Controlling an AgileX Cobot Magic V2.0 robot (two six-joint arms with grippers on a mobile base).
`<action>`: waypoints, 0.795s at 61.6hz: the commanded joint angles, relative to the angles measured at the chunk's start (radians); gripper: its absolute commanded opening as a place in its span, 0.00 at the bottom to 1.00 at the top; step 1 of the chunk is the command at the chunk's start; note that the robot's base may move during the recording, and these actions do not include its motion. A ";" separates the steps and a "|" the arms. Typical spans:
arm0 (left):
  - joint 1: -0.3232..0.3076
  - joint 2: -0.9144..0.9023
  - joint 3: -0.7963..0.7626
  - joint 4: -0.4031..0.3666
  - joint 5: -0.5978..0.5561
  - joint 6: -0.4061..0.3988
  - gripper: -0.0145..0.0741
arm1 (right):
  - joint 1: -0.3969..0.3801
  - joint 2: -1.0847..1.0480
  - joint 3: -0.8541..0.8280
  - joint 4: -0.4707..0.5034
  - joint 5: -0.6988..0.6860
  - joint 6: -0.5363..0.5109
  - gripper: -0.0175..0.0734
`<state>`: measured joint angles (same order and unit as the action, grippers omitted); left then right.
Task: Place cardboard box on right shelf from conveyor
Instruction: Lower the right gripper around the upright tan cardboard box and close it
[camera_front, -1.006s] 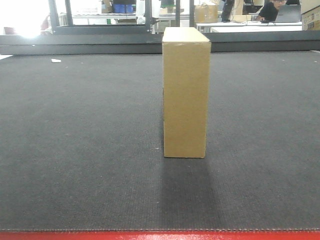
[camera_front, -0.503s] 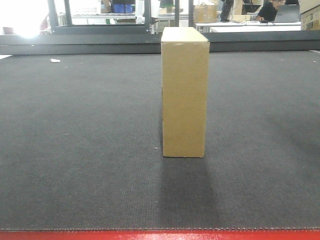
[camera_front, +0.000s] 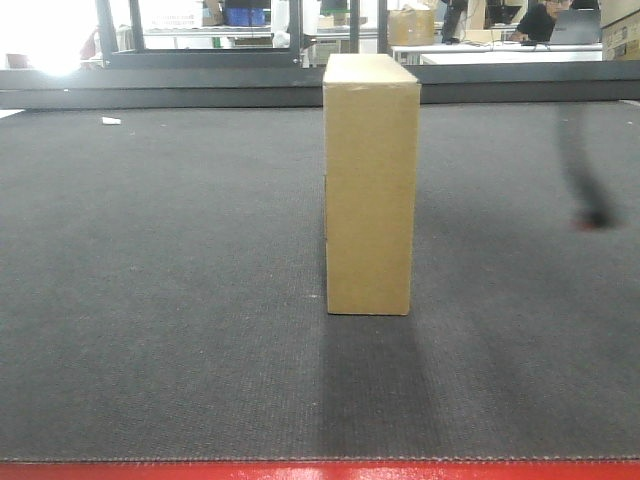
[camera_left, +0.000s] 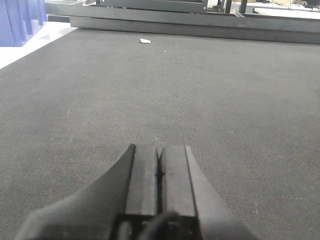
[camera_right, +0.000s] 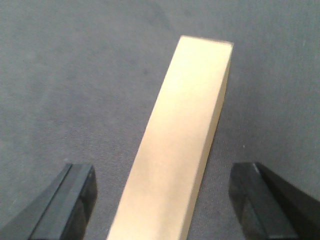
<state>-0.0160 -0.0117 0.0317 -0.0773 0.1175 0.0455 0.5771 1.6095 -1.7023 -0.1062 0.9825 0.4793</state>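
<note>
Cardboard box (camera_front: 369, 185), plain, upright on conveyor (camera_front: 160, 250) | left jaws clenched | right jaws spread astride box

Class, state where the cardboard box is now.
The cardboard box stands upright near the middle of the conveyor in the front view; the right wrist view shows it framed by the open right gripper.

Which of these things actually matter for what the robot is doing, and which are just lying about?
In the job: tall tan cardboard box; dark grey woven conveyor belt under it; open right gripper above the box.
Lying about: small white scrap on the belt; blue plastic bins beside it; shut left gripper.
</note>
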 joint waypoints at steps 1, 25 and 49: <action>0.002 -0.015 0.008 -0.006 -0.087 0.000 0.03 | 0.022 0.027 -0.111 -0.085 0.029 0.094 0.89; 0.002 -0.015 0.008 -0.006 -0.087 0.000 0.03 | 0.049 0.158 -0.165 -0.212 0.063 0.238 0.89; 0.002 -0.015 0.008 -0.006 -0.087 0.000 0.03 | 0.059 0.215 -0.165 -0.212 0.032 0.242 0.89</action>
<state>-0.0160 -0.0117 0.0317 -0.0773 0.1175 0.0455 0.6370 1.8680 -1.8319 -0.2814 1.0469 0.7203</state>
